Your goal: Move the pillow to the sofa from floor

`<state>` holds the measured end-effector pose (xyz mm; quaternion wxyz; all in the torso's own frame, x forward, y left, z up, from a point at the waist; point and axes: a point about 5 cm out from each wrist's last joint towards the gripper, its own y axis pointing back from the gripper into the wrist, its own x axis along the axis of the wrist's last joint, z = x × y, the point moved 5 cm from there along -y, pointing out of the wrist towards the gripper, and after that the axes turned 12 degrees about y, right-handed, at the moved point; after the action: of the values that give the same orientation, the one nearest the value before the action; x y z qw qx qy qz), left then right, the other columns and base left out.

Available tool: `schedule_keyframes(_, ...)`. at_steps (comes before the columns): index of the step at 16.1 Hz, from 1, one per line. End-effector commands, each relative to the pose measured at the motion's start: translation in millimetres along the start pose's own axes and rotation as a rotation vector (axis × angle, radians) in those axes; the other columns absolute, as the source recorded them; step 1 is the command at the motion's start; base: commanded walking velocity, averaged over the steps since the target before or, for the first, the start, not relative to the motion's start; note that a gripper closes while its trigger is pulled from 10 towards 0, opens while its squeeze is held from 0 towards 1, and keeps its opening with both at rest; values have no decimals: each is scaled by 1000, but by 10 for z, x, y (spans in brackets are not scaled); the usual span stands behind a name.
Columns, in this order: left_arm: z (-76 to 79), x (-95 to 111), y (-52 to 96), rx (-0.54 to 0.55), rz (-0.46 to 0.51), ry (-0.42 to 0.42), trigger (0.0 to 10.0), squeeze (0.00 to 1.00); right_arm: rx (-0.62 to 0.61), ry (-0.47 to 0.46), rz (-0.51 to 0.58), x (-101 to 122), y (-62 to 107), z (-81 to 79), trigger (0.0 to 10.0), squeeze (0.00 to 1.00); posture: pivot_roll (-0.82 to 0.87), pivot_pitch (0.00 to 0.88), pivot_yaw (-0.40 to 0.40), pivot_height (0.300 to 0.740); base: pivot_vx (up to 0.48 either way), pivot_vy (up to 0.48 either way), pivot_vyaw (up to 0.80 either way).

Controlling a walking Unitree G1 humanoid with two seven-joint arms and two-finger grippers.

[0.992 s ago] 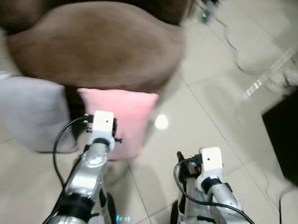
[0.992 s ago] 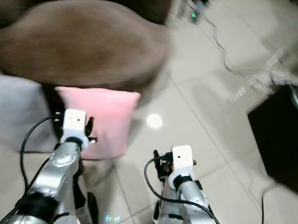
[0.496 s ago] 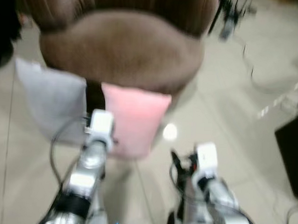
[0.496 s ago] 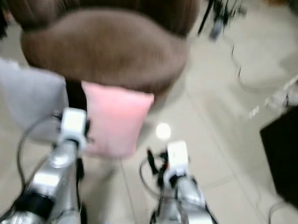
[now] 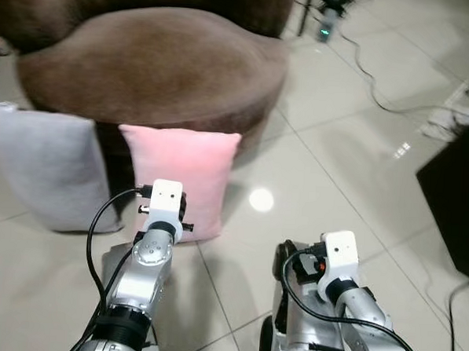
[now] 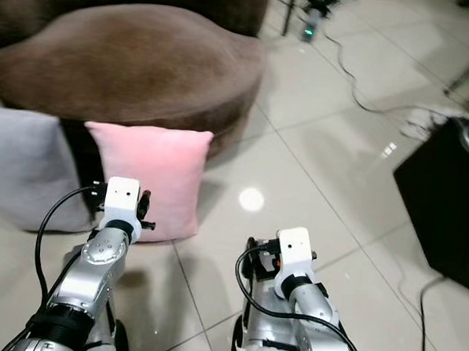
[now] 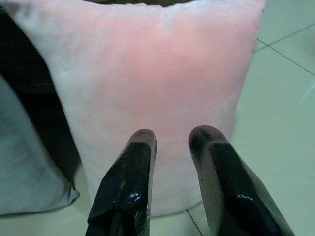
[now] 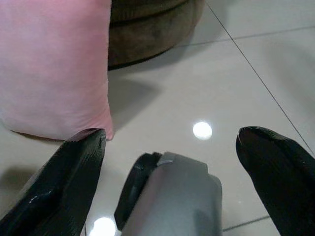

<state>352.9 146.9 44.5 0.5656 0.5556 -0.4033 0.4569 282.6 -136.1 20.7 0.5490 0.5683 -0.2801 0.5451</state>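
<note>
Pink pillow (image 5: 179, 176) stands on edge on the tiled floor (image 5: 330, 149), leaning back against the front of the brown sofa (image 5: 154, 65); a grey pillow (image 5: 42, 169) stands just beside it on my left, also against the sofa base, with a dark gap between the two. My left gripper (image 7: 172, 140) points straight at the lower middle of the pink face, fingers set narrow with a slim gap, tips near the fabric; I cannot say whether they touch it. My right gripper (image 8: 170, 140) hangs lower and off to the right, over bare tile, fingers spread wide and empty, the pillow's lower corner just beside one tip. I judge the pillow light, soft and plush: it will fold and sag under a pinch, not slide out, and nothing about it is fragile. A flat push on the face would only tip it harder into the sofa. Better hold, to my mind: a top corner or the top seam, where the fabric bunches and two thin fingers can bite a fold; or one gripper at each side edge, squeezing inward. With the narrow left gap I'd need to open first. The sofa seat is low and broad, right behind it, so the lift looks short.
</note>
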Motion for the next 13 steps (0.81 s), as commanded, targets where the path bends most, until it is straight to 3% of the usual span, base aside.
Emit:
schedule_keyframes(1, -16, -21, 8, 16, -5, -13, 10000, 0, 6, -4, 0, 10, 24, -8, 10000, 624, -143, 213, -79, 450, 0, 0, 0)
schedule_keyframes(4, -26, 17, 13, 15, 19, -22, 10000, 0, 29, -8, -2, 12, 27, -91, 10000, 627, -140, 217, -77, 450, 129, 0, 0)
schedule_keyframes(13, -122, 19, 32, 48, 22, 18, 10000, 0, 50, -12, -20, -44, 35, -151, 10000, 651, -137, 229, -74, 450, 475, 0, 0)
